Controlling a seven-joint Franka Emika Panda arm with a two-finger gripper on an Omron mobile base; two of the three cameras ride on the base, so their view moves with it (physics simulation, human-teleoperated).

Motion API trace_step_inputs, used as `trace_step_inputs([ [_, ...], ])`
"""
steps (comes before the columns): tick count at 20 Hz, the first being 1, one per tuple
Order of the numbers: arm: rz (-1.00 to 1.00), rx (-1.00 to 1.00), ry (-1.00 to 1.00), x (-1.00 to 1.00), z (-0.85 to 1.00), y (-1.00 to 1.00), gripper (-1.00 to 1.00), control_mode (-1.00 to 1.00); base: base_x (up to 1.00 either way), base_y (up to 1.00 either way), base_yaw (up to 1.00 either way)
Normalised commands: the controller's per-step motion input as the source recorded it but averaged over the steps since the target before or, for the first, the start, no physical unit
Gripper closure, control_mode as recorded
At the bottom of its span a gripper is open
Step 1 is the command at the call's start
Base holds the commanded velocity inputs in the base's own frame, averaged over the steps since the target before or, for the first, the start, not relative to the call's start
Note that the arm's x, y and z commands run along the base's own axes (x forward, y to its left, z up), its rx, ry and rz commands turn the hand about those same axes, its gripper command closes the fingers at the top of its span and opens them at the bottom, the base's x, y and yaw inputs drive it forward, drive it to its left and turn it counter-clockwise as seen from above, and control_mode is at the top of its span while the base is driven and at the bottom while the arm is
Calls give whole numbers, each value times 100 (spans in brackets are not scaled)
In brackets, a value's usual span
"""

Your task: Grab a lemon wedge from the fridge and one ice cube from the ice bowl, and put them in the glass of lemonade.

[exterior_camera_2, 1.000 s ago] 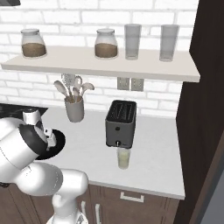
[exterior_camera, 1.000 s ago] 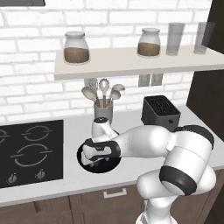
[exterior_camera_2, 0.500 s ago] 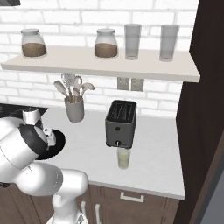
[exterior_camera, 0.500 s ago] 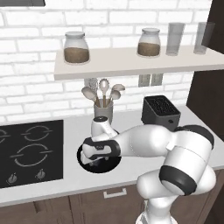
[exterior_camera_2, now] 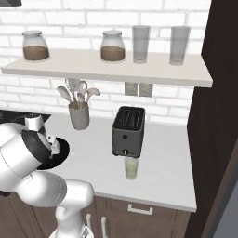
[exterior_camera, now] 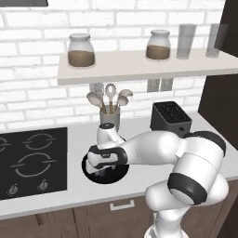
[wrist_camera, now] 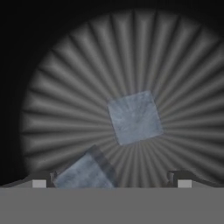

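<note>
The ice bowl [exterior_camera: 119, 178] is a wide black dish on the counter in front of the utensil pot, and its ribbed floor [wrist_camera: 65, 87] spreads across the hand view. One grey-blue ice cube [wrist_camera: 134, 117] lies at the bowl's centre, and a second cube [wrist_camera: 83, 173] lies by my left fingertip. My gripper [wrist_camera: 111, 183] hangs open just above the bowl floor, its hand [exterior_camera: 103, 168] reaching down into the bowl. The glass of lemonade [exterior_camera_2: 131, 168] stands in front of the toaster. The lemon wedge and the fridge are out of view.
A black toaster [exterior_camera_2: 128, 131] stands mid-counter and a grey utensil pot [exterior_camera: 110, 118] behind the bowl. The black stove top [exterior_camera: 30, 162] lies to the left. A shelf [exterior_camera_2: 107, 67] above carries two jars and two tall glasses. A dark tall cabinet [exterior_camera_2: 218, 116] closes the right side.
</note>
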Motion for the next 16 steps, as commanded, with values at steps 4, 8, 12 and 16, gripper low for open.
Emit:
trace_step_inputs([
  [4,0,0,0,26,-14,0,-100,-100,0,0,0],
  [8,0,0,0,0,-6,0,-100,-100,0,0,0],
  [12,0,0,0,0,0,0,-100,-100,0,0,0],
  [16,0,0,0,-34,-1,0,-100,-100,0,0,0],
])
